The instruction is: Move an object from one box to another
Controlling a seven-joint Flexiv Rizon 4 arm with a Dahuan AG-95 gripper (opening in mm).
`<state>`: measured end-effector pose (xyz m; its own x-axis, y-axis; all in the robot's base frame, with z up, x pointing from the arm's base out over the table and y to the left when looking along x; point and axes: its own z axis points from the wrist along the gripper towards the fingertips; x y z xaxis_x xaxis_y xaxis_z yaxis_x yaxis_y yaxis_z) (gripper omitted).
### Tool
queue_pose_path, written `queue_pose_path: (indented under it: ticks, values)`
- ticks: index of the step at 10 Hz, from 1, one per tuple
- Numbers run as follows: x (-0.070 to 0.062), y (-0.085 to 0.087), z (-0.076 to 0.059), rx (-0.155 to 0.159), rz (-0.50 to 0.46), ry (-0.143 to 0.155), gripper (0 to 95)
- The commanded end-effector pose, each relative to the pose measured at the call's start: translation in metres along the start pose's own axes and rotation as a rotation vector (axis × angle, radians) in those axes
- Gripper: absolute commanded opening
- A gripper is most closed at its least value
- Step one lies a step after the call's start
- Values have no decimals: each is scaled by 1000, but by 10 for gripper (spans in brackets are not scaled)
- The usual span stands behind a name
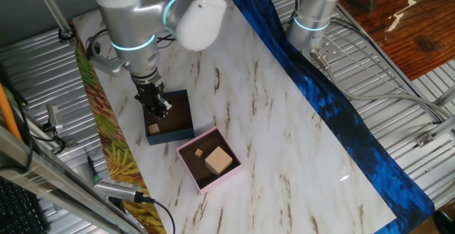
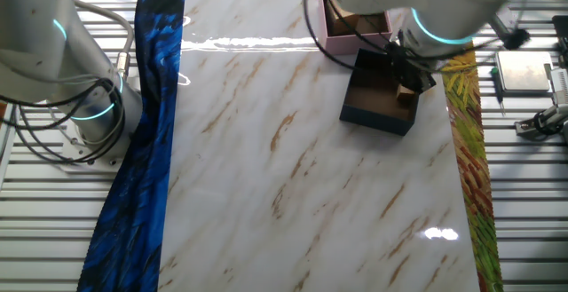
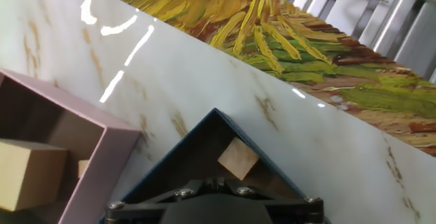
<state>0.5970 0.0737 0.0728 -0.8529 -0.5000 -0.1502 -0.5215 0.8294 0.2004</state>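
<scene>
Marble table (image 1: 284,120): arm vertical, claw (image 1: 155,108) low over navy box (image 1: 186,131); claw state unclear.

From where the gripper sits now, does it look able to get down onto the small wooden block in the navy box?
Probably yes. The gripper hangs over the navy box, whose top is open, and the wooden block lies uncovered in a corner just ahead of it. The nearby walls may crowd the jaws.

Bright overhead light, glare streaks on marble tabletop (image 2: 266,150)
</scene>
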Motion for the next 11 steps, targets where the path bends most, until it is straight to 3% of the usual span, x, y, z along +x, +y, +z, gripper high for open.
queue_pose_path:
  ticks: [1,11]
  values:
    - [1,0,0,10,-3,1,0]
    - [1,0,0,8,-5,-1,0]
